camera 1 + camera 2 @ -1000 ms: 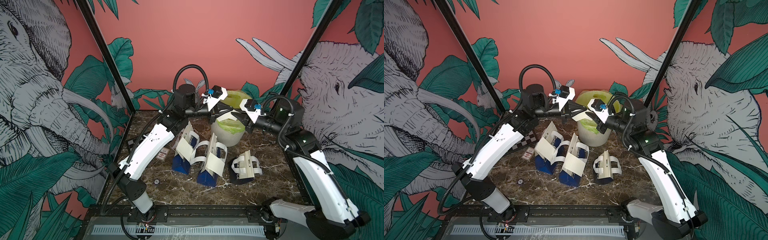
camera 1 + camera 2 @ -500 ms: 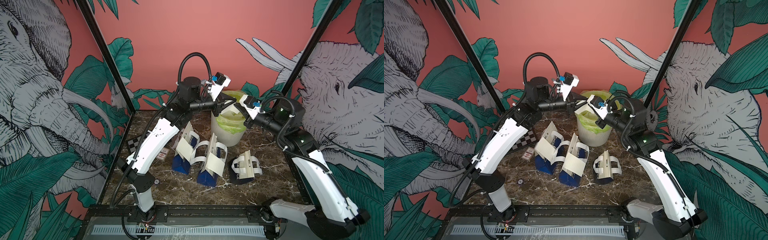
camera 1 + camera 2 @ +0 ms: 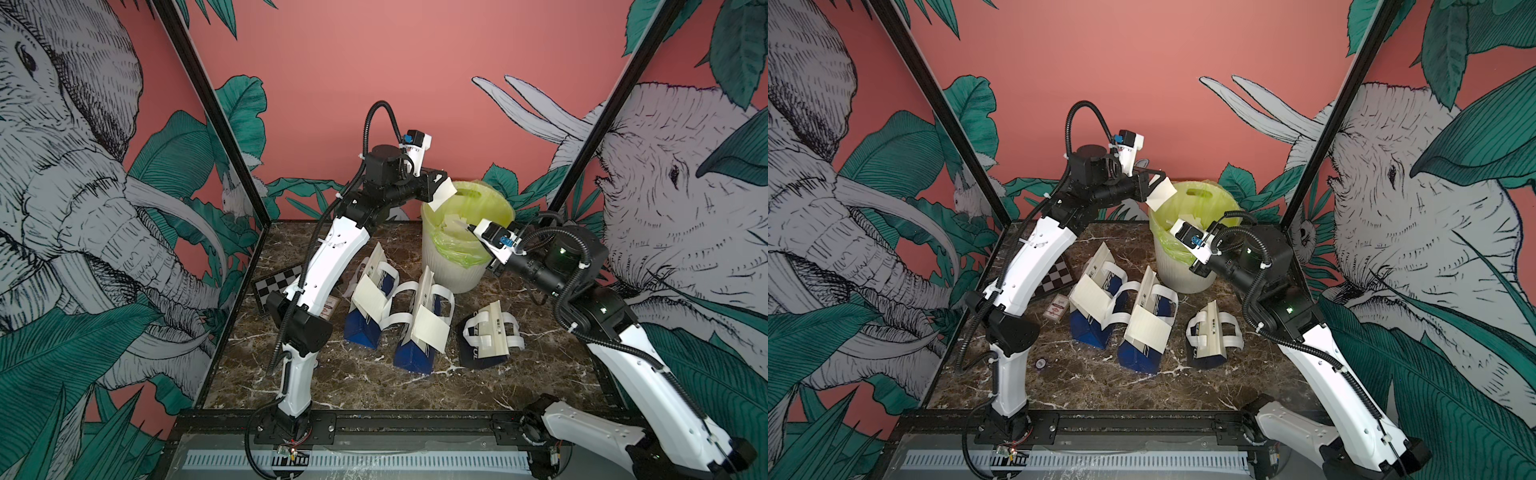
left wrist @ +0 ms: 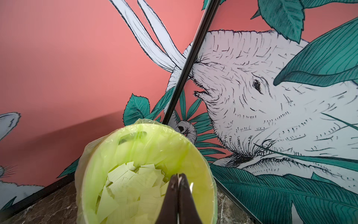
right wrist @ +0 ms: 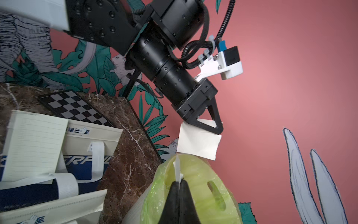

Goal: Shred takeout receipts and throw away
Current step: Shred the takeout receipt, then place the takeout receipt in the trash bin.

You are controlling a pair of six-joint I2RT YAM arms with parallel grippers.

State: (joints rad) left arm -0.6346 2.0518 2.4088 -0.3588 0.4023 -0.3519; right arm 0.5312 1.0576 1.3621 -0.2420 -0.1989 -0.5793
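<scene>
left jaws clench a receipt piece (image 3: 444,194) over the bin's (image 3: 453,274) 10 o'clock rim, right jaws pinch a scrap (image 5: 177,168); released there, paper could flutter onto the bench (image 3: 353,382).

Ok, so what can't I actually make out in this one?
Strip in the right gripper: edge-on in the right wrist view, so its width is unknown.
Torn piece in the left gripper: only a sliver beside its closed jaws in the left wrist view.
Bin floor: buried under scraps in the left wrist view.
Receipt print: none shows on the left gripper's piece in the right wrist view.
</scene>
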